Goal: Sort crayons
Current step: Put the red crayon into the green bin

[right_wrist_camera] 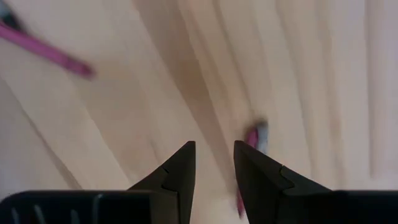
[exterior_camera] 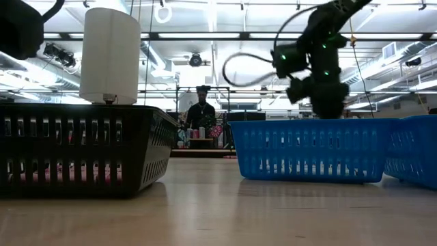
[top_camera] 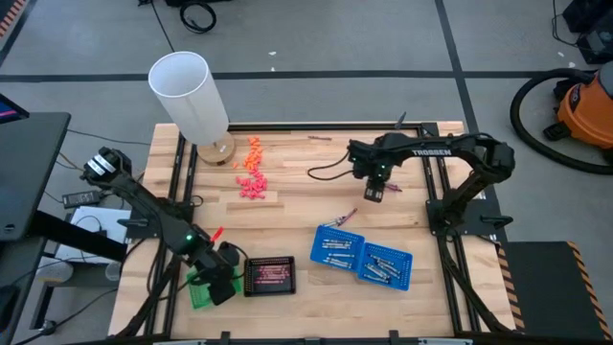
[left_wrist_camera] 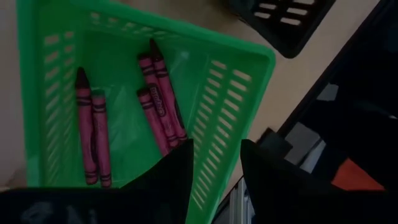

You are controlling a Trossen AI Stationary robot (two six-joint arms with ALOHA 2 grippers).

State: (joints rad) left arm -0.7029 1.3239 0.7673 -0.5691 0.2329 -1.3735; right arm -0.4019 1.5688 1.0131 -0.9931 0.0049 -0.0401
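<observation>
Green basket (left_wrist_camera: 249, 68) at the near left of the tabletop (top_camera: 287, 225) holds five magenta crayons (left_wrist_camera: 158, 99) lying flat: a pair by one wall, three nearer the middle. Left gripper (left_wrist_camera: 214, 165) hangs over this basket, jaws parted a little, nothing between them. Black basket (top_camera: 269, 276) just right of the green one, reddish contents, too small to make out; in the low view they show pink-red through its slotted wall (exterior_camera: 82, 157). Two blue baskets (top_camera: 360, 256) side by side at near right, touching, each with pale grey crayons (top_camera: 381, 265). One magenta crayon (top_camera: 343, 219) lies on the wood just beside the left blue basket's far edge.

Right gripper (right_wrist_camera: 214, 158) is low over bare wood at the far right, jaws slightly apart, empty. A magenta crayon (right_wrist_camera: 249, 140) lies just beyond its right finger, blurred, end hidden by the finger. Another magenta crayon (right_wrist_camera: 43, 46) further off, cut by the picture's edge.

Orange-pink pieces (top_camera: 253, 172) heaped at far left beside a white cylinder (top_camera: 190, 96). Person (exterior_camera: 201, 113) in the room behind.
</observation>
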